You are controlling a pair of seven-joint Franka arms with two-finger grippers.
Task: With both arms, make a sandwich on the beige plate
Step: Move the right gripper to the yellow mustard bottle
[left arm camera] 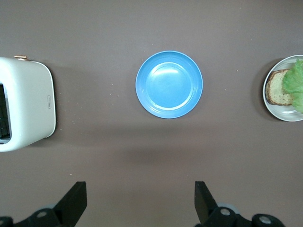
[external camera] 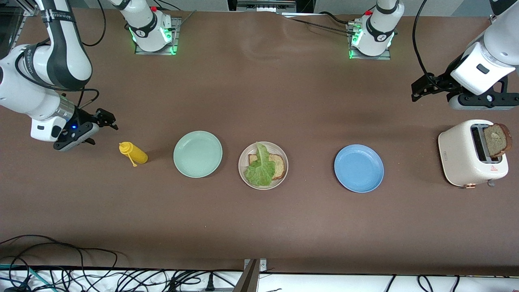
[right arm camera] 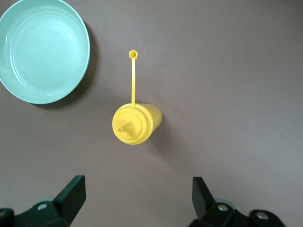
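The beige plate [external camera: 242, 162] lies mid-table between a mint-green and a blue plate. On it rests one bread slice [external camera: 279, 165], partly covered by a ruffled lettuce leaf [external camera: 260, 167]. A second bread slice [external camera: 498, 140] stands in the toaster [external camera: 462, 154] at the left arm's end. My left gripper [external camera: 421, 87] hangs open and empty above the table near the toaster; its wrist view shows the beige plate [left arm camera: 271, 105], bread [left arm camera: 276, 90] and lettuce [left arm camera: 296, 80] at the edge. My right gripper [external camera: 107, 119] hangs open and empty near the yellow bottle [external camera: 134, 153].
A mint-green plate [external camera: 198, 154] and a blue plate [external camera: 359, 168] flank the beige one, both bare. The right wrist view shows the yellow squeeze bottle [right arm camera: 136, 124] upright with its cap off beside the mint plate [right arm camera: 43, 49]. The blue plate [left arm camera: 169, 84] and toaster [left arm camera: 26, 109] show in the left wrist view.
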